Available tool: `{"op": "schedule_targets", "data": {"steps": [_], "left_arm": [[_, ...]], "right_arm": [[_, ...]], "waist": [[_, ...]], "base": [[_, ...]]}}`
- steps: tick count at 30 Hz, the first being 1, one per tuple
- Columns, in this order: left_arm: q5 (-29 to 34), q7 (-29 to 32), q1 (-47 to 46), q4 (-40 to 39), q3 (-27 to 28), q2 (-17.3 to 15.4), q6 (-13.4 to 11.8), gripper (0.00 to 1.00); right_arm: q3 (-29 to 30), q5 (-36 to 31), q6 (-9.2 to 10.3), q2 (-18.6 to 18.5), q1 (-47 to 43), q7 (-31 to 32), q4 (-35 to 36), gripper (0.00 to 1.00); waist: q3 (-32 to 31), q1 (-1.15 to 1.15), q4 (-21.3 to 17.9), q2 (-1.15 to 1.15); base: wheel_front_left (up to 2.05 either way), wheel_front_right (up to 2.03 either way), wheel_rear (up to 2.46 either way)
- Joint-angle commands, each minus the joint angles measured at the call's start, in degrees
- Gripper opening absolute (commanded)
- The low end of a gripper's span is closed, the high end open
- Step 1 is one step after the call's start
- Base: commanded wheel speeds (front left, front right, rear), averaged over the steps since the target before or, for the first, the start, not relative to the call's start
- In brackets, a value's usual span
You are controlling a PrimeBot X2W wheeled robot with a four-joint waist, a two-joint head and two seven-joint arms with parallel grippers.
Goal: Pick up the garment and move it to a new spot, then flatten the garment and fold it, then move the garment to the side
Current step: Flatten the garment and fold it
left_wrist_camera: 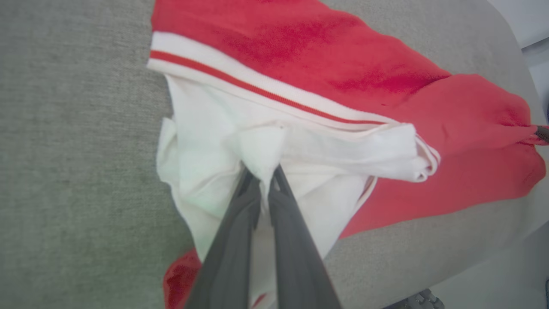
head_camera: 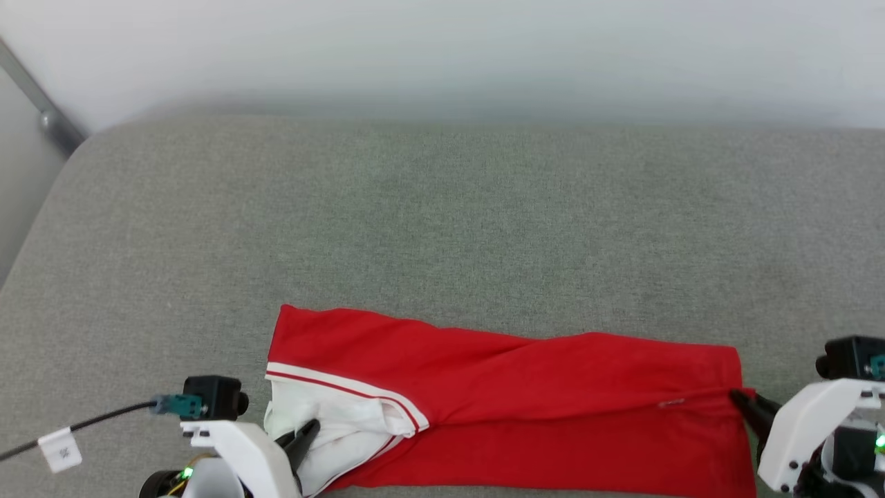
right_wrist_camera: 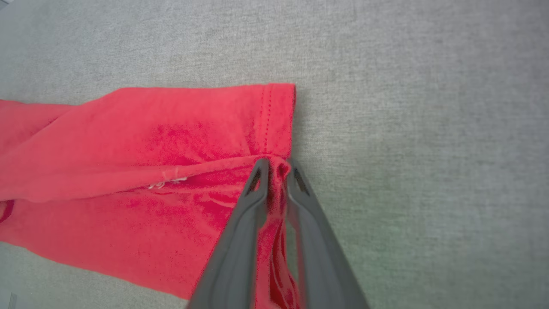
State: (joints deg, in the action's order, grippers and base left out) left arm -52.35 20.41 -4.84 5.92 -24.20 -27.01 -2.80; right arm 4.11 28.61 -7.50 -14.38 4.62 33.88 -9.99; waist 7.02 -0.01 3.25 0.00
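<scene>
Most of the head view is tabletop [head_camera: 442, 207], covered in grey, finely woven cloth with a rounded far-left corner. It is bare and open from the middle to the far edge, where a pale wall [head_camera: 442, 55] rises. The garment [head_camera: 525, 387] lies near the front edge as a long red band running left to right. It is smooth knit, folded over lengthwise, with a soft diagonal crease and a straight stitched hem [right_wrist_camera: 270, 120] at its right end. Only the right end of its near edge is cut off by the bottom of the head view. At the left end a white sleeve [head_camera: 346, 422] is bunched in loose folds below a white band with a thin red stripe [head_camera: 346, 389]. How many layers lie under it is hard to make out. The left gripper [head_camera: 304, 436] reaches into that sleeve, its jaws pressed together on a small peak of white cloth. The right gripper [head_camera: 743, 400] meets the hem at the crease, its dark jaws pinching a ridge of red cloth between the tips. A thin black cable [head_camera: 104, 417] with a small white tag [head_camera: 61, 448] trails off to the left; the tag's print is too small to read.
</scene>
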Motion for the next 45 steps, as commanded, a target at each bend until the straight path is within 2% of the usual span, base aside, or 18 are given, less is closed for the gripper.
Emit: {"op": "schedule_targets", "data": {"steps": [1, 6, 12, 17, 20, 26, 31, 39, 44, 45], "left_arm": [[0.3, -0.7, 0.6, 0.6, 0.1, -0.1, -0.2, 1.0], [2.1, -6.2, 2.6, 1.7, 1.1, 0.6, -1.0, 1.0], [5.9, -15.1, 3.4, -0.6, 3.4, 0.7, -3.0, 1.0], [9.3, -23.2, 2.0, -3.5, 6.0, 1.9, -5.6, 1.0], [11.9, -28.3, 1.1, -4.8, 6.7, 2.6, -6.5, 1.0], [16.4, -33.8, 0.2, -7.9, 6.7, 3.9, -7.8, 1.0], [20.0, -35.1, -1.3, -10.0, 5.6, 5.2, -7.5, 1.0], [23.2, -35.5, -3.8, -10.6, 4.4, 7.3, -6.1, 1.0], [24.2, -35.6, -4.6, -9.8, 4.4, 8.2, -5.3, 1.0], [24.4, -35.6, -4.7, -9.6, 4.5, 8.4, -5.3, 1.0]], "right_arm": [[0.1, -0.2, 0.02, 0.2, -0.9, -0.6, -0.3, 1.0], [0.8, -0.7, 0.02, 0.8, -4.8, -3.0, 0.7, 1.0], [2.1, -1.7, 0.02, 0.5, -8.6, -4.9, 8.5, 1.0], [5.5, -2.8, 0.02, 1.0, -8.5, -2.8, 14.6, 1.0], [7.7, -3.1, 0.02, 0.6, -7.4, 0.4, 15.4, 1.0], [9.2, -2.3, 0.02, -0.5, -6.1, 9.6, 13.3, 1.0], [8.7, -1.6, 0.02, -0.4, -4.0, 14.5, 10.9, 1.0], [6.6, -0.7, 0.02, 1.0, -0.1, 17.5, 3.4, 1.0], [4.1, 1.1, 0.02, 2.8, 0.0, 19.3, -2.1, 1.0], [3.5, 1.4, 0.01, 3.0, -0.1, 19.6, -2.8, 0.49]], "waist": [[-0.6, 0.01, -0.1, 0.0], [-2.5, 0.01, -0.6, 0.0], [-4.7, 0.01, -1.9, 0.0], [-5.6, 0.01, -2.9, 0.0], [-5.8, 0.01, -2.6, 0.0], [-5.1, 0.01, -0.4, 0.0], [-2.2, 0.01, 2.3, 0.0], [2.2, 0.01, 5.5, 0.0], [3.4, 0.01, 5.9, 0.0], [3.4, 0.01, 5.9, 0.0]], "base": [[0.0, 0.0, 0.0], [0.0, 0.0, 0.0], [0.0, 0.0, 0.0], [0.0, 0.0, 0.0], [0.0, 0.0, 0.0], [0.0, 0.0, 0.0], [0.0, 0.0, 0.0], [0.0, 0.0, 0.0], [0.0, 0.0, 0.0], [0.0, 0.0, 0.0]]}}
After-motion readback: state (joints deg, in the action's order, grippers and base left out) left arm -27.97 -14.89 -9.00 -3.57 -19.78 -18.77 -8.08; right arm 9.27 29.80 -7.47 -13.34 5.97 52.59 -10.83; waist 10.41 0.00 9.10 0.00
